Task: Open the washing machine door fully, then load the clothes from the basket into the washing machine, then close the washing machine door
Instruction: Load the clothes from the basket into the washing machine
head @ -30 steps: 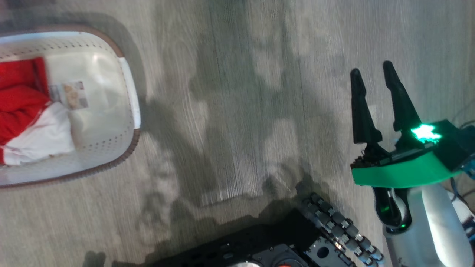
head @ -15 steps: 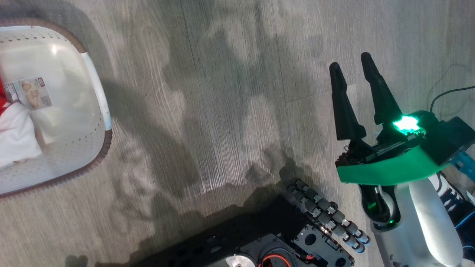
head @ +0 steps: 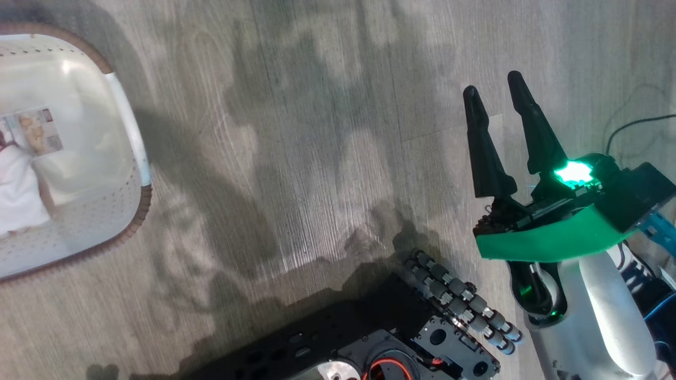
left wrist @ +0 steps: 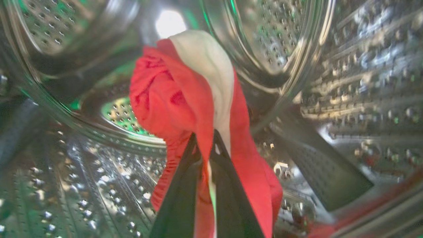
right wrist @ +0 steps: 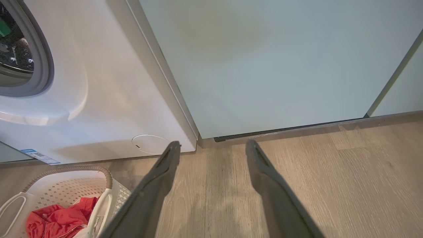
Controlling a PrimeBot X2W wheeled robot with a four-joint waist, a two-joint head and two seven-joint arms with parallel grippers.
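Clothes (right wrist: 56,218) lie in the basket (right wrist: 66,170); left gripper (left wrist: 205,137) clamps one inside the washing machine (right wrist: 109,82); right gripper (right wrist: 213,143) gapes empty

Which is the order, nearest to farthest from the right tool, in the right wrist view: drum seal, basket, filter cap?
1. Basket, lower left beside the right tool.
2. Filter cap, low on the washer.
3. Drum seal, upper left.

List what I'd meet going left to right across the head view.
basket → bare wood floor → right gripper, jaws apart → black cable
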